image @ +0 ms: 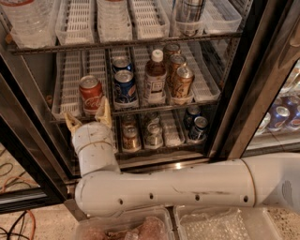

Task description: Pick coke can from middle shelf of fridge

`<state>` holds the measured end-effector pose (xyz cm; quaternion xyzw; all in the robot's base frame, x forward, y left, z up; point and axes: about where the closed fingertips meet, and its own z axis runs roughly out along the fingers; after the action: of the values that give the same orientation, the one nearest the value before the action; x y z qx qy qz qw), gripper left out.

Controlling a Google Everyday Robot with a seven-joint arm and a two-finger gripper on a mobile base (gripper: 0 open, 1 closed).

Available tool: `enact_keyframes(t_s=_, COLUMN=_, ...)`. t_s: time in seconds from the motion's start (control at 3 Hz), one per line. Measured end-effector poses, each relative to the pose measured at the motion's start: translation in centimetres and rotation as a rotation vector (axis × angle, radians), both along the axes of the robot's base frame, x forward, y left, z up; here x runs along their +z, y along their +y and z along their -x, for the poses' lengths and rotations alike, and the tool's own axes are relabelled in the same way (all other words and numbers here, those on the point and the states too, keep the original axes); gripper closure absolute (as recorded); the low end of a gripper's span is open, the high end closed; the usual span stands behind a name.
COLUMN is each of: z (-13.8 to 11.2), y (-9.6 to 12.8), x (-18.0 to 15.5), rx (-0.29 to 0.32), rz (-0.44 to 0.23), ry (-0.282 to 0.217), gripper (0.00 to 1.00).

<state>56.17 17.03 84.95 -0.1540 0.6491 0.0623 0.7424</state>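
Observation:
The red coke can stands at the front left of the middle shelf of the open fridge. My gripper is just below and in front of the can, its two tan fingers spread open and pointing up at it. The fingertips reach the shelf's front edge and nothing is between them. A blue Pepsi can stands right of the coke can. A brown bottle and gold-brown cans stand further right.
The top shelf holds white lane trays, a clear bottle and a silver can. The bottom shelf holds several cans. A dark door frame runs down the left. My white arm crosses the foreground above clear bins.

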Motion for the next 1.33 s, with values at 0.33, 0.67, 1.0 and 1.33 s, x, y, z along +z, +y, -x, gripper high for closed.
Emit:
enact_keyframes(t_s=0.33, z=-0.6, y=-0.8, x=-0.1, rx=-0.030, rz=-0.005, ry=-0.003, gripper=0.22)
enact_keyframes(t_s=0.67, z=-1.0, y=-1.1, x=-0.1, rx=-0.040, rz=-0.003, ry=-0.005, gripper=0.26)
enact_keyframes(t_s=1.0, z=-1.5, y=-0.8, x=-0.5, rx=-0.038, rz=-0.004, ry=0.000, gripper=0.27)
enact_keyframes(t_s=1.33, z=-2.5, y=0.2, x=-0.7, rx=-0.019, rz=-0.004, ry=0.006, gripper=0.25)
